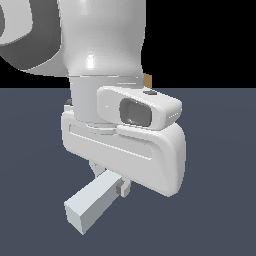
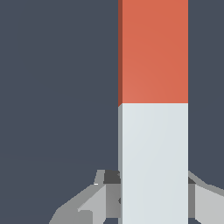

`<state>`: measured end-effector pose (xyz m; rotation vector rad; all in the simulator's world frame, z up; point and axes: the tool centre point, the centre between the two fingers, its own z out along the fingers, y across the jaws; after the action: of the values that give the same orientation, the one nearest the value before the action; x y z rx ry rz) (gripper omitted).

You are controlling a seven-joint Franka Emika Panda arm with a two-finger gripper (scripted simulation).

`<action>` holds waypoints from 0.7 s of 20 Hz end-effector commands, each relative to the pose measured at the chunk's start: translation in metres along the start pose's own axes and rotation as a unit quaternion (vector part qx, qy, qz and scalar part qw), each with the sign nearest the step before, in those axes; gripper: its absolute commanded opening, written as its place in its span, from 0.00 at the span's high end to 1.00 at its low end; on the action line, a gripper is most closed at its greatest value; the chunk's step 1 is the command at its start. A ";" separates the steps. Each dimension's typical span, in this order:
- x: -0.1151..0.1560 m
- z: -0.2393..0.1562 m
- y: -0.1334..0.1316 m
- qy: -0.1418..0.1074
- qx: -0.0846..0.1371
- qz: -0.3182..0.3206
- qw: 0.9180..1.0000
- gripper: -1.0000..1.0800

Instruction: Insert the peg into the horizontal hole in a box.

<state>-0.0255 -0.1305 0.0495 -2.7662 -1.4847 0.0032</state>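
Note:
The peg (image 1: 87, 206) is a pale grey-white square bar that sticks out from under my white gripper (image 1: 111, 181) toward the exterior view's lower left. The gripper is shut on the peg's pale half. In the wrist view the peg (image 2: 153, 144) runs away from the camera, its far half red-orange, and grey fingers (image 2: 111, 194) press on both of its sides. Only a small tan corner of the box (image 1: 148, 80) shows behind the wrist. The hole is hidden by the arm.
The arm's white body and wrist camera housing (image 1: 140, 107) fill the upper left and middle of the exterior view. A plain dark blue-grey floor (image 1: 220, 210) lies around and under the peg.

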 end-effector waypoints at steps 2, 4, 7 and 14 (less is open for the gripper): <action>0.015 -0.007 -0.029 0.001 -0.001 -0.024 1.000 1.00; 0.023 -0.010 -0.046 0.000 -0.001 -0.038 0.999 1.00; 0.033 -0.015 -0.071 0.000 -0.001 -0.058 0.998 1.00; 0.048 -0.023 -0.115 0.000 -0.002 -0.092 0.996 1.00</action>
<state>-0.0898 -0.0333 0.0703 -2.6293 -1.7168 0.0028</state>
